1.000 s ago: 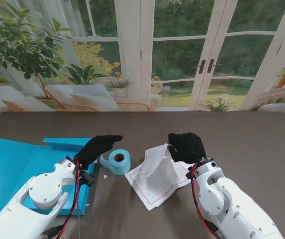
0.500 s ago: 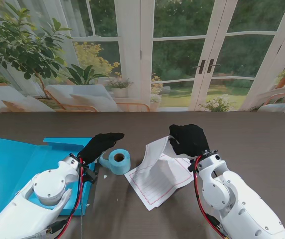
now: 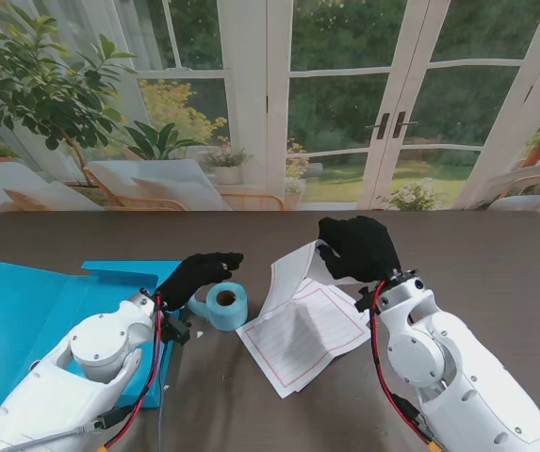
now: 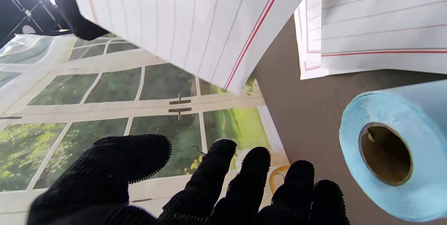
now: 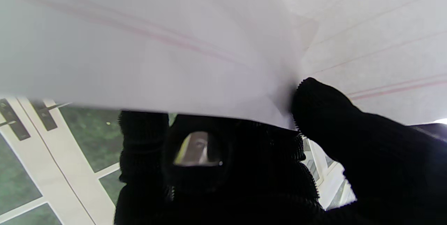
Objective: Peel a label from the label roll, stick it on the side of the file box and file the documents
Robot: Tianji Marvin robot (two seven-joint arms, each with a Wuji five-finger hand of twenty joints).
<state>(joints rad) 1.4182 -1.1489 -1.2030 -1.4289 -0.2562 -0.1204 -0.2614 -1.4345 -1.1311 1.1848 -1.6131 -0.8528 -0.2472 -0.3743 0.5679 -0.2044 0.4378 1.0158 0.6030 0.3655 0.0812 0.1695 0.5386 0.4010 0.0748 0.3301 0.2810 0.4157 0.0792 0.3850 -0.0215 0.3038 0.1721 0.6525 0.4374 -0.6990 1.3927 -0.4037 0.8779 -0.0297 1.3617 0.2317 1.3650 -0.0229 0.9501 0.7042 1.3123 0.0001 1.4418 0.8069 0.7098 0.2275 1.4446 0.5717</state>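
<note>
Paper [image 3: 293, 273] hung pinched by its top edge in the right hand [image 3: 359, 250], likely lifted clear of the sheets [image 3: 307, 334] on the table [image 3: 477, 254] so it could go to the blue box [image 3: 24, 315] lying flat at left. Left hand [image 3: 199, 275] hovered empty, fingers loosely spread, over the roll [image 3: 224, 305], perhaps ready to steady it. Compared with a second before, the right hand had risen and the sheet stood straighter.
</note>
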